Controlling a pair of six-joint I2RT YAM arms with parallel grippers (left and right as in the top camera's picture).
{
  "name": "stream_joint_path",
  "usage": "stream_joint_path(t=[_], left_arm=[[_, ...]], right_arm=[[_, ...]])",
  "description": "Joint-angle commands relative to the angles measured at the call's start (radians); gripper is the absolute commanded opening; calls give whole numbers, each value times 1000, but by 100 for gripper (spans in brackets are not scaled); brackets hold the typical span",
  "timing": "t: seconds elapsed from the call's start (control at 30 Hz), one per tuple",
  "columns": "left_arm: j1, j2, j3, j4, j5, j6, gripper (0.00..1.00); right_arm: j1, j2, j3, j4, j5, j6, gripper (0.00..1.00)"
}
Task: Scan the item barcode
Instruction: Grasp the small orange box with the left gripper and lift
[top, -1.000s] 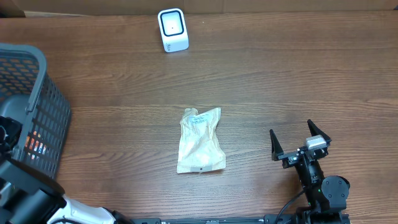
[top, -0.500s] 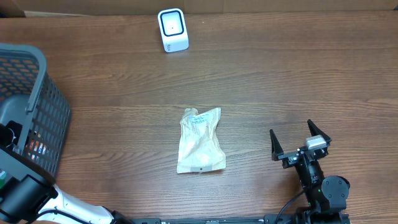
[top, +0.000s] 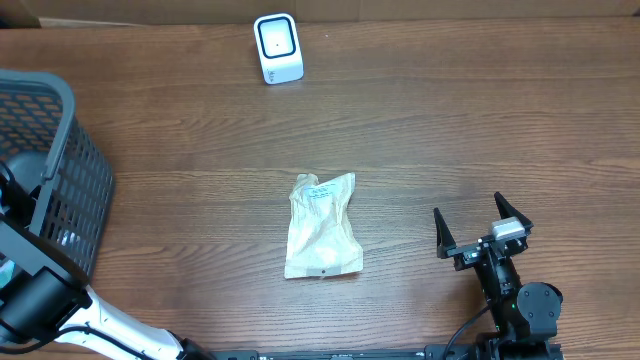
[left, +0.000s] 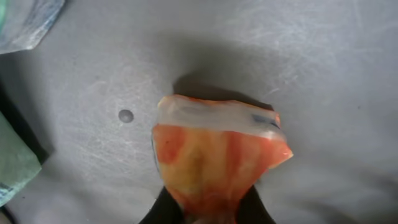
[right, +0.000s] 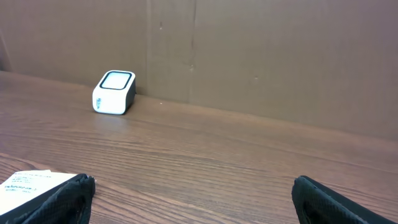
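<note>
table (top: 450, 120): brown wood, taking up pretty much the whole overhead view.
basket (top: 62, 98): grey mesh one, sitting at the 9 o'clock edge of the table. Its floor is showing as plain grey plastic in the left wrist view.
left arm (top: 35, 295): coming in from about 8 o'clock and reaching over the basket's near side. From above its tip is hiding behind the basket wall.
right gripper (top: 467, 204): parking at roughly 4 o'clock with its jaws spreading as wide as they go. It's holding nothing and pointing toward 12.
bag (top: 322, 225): pale crinkly pouch with a white label near its top end. It's lying flat in the middle of the table, well apart from both grippers.
packet (left: 217, 155): the orange and yellow see-through one, with a clear sealed strip along its far edge. It's lying down on the basket floor, so that's where the item is sitting right now.
left gripper (left: 208, 214): clamping tight on the near end of the packet, the film bunching up between the two dark fingers.
scanner (top: 277, 47): little white box with a dark-rimmed window, standing near the 12 o'clock edge, just left of centre. It's far from the bag and the basket.
other stuff in the basket: a clear bag (left: 25, 22) is peeking in at 10 o'clock of the packet and something green (left: 15, 165) at 9 o'clock. Neither is touching it.
</note>
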Motion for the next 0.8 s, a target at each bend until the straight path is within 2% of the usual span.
stream_joint_path(t=[0.0, 0.17, 0.43, 0.5, 0.63, 0.77], left_arm=[[-5, 16, -12, -3, 11, 5, 4], [-5, 15, 32, -54, 14, 3, 4], [-23, -58, 320, -257, 23, -45, 4], [-34, -112, 379, -277, 35, -68, 4], [-77, -270, 448, -281, 183, -67, 4], [-164, -454, 452, -252, 198, -67, 4]], right_arm=[[-1, -12, -11, 3, 1, 6, 100], [-1, -12, -11, 3, 1, 6, 100], [-1, -12, -11, 3, 1, 6, 100], [-1, -12, -11, 3, 1, 6, 100], [-1, -12, -11, 3, 1, 6, 100], [-1, -12, -11, 3, 1, 6, 100]])
